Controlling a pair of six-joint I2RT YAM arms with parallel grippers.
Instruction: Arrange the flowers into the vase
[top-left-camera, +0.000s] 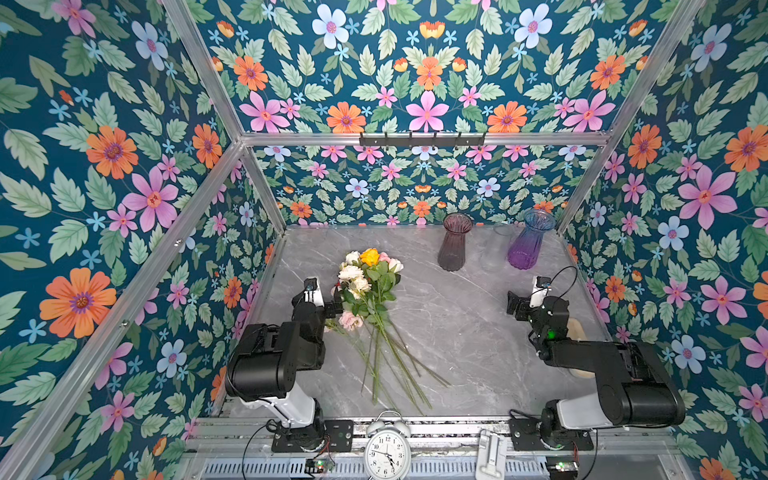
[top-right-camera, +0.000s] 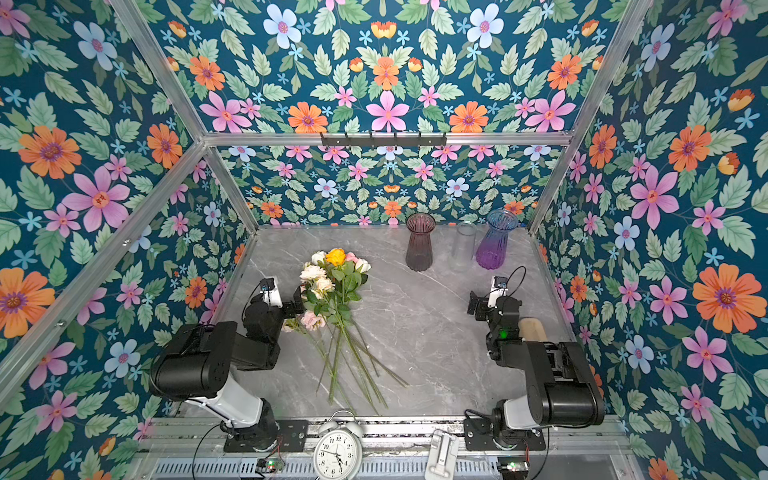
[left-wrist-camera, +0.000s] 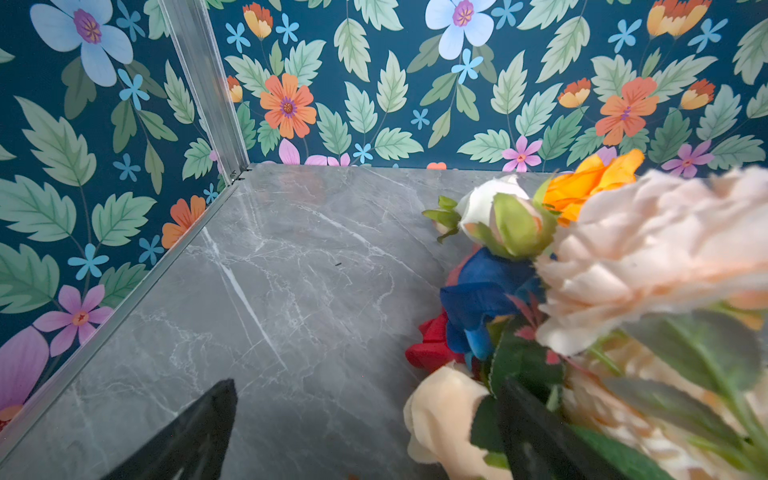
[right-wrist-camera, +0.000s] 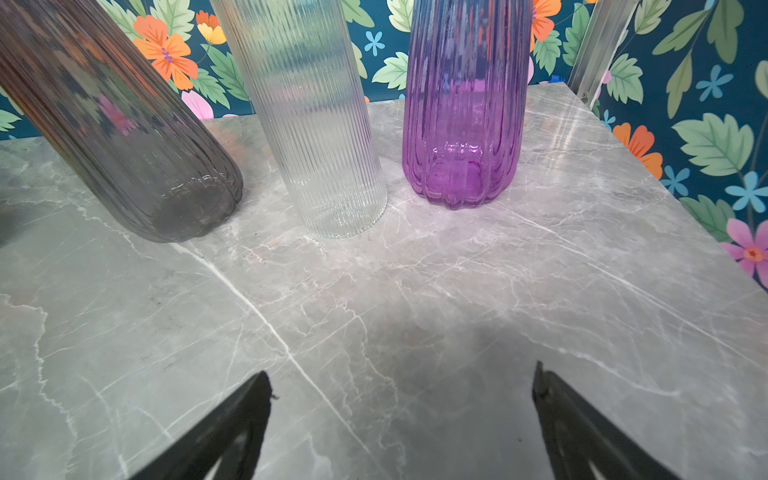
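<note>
flowers (top-left-camera: 368, 291): one loose bunch lying mid-counter (top-left-camera: 457, 332), heads too overlapped to count | three upright at back right: smoky vase (top-left-camera: 454, 245), clear vase (top-left-camera: 496, 249), purple vase (top-left-camera: 528, 243) | left fingers (left-wrist-camera: 208, 419): apart, low, one among the bunch's leaves | right fingers (right-wrist-camera: 237, 419): apart, low over bare counter, facing the vases
</note>
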